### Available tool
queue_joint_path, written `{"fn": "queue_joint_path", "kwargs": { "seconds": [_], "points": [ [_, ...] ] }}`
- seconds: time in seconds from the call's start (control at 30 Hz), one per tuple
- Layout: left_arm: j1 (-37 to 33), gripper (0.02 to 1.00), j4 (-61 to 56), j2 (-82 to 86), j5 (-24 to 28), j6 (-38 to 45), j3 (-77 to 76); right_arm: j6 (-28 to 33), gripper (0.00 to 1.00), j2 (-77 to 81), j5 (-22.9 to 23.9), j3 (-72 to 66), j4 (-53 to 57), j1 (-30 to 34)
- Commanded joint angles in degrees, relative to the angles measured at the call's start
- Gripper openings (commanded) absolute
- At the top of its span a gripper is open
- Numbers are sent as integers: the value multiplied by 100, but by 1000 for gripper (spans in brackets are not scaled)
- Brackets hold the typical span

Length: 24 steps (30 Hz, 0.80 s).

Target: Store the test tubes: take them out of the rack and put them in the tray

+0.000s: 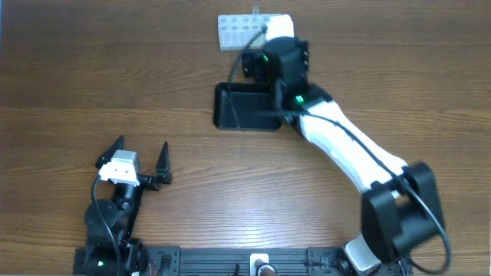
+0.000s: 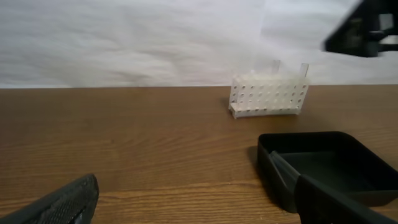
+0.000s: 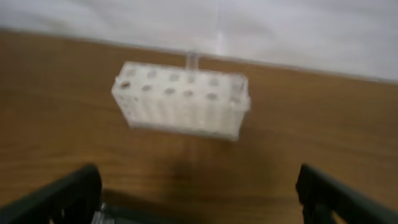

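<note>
Looking down from the top, the white rack point(image 1: 242, 31) sits at the far side of the bench point(image 1: 77, 77), roughly mid-width. The black tray point(image 1: 245, 106) is just on the near side of it, with a strip of bare wood between them, so they aren't touching.

The left wrist view shows two clear tubes point(image 2: 277, 65) standing upright in the rack, toward its right end. There's a pale strip along the tray's left inside wall, but I honestly can't tell what it is.

The right arm point(image 1: 345, 146) stretches from the near right corner across to the tray and rack. In its own wrist view, the right hand point(image 3: 198, 177) is spread wide with nothing between the fingers point(image 3: 56, 199). It hangs around the tray's far edge, short of the rack and pointed at it, and isn't touching either one.

The left hand point(image 1: 140, 153) is way off at the near left, well apart from the tray and rack. It's spread open too and empty, with both black fingers point(image 2: 62, 202) splayed out, and its camera looks across the bench at the rack and tray.
</note>
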<state>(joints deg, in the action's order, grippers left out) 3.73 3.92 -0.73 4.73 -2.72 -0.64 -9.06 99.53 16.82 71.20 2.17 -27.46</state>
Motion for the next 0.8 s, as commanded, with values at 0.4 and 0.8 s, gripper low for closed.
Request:
{"fn": "queue_joint_path", "kwargs": {
  "seconds": [0.4, 0.8],
  "points": [
    [-31, 1000, 15, 39, 59, 83, 31, -876, 991, 3071, 411, 4124, 1416, 50],
    [-31, 1000, 15, 39, 59, 83, 31, -914, 987, 3856, 409, 4677, 1279, 240]
  ]
}}
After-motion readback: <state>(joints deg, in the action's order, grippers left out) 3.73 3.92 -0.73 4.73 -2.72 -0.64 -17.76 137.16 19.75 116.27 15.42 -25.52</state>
